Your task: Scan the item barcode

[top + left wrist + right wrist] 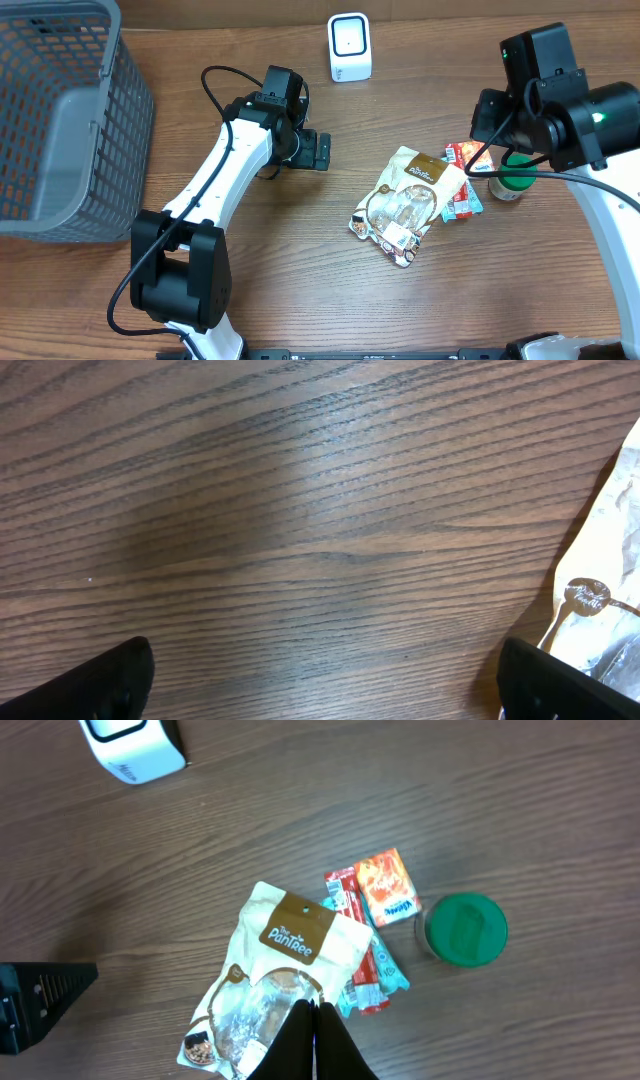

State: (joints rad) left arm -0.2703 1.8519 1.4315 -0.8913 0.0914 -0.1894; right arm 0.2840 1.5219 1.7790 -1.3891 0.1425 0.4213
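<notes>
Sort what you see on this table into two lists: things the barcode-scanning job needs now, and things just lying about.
Job in hand:
- white scanner
- PanTree pouch, down and to the left of the shut right tool

Lying about, probably:
- orange carton
- red packets
- green-lidded jar
- grey basket
- left tool, open over bare wood

L hand (322, 151) spread wide, low; R hand (313, 1020) clamped tight, high up

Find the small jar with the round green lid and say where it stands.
In the overhead view the green-lidded jar stands at the right side of the wooden table, just right of the small orange-red packet.
</notes>
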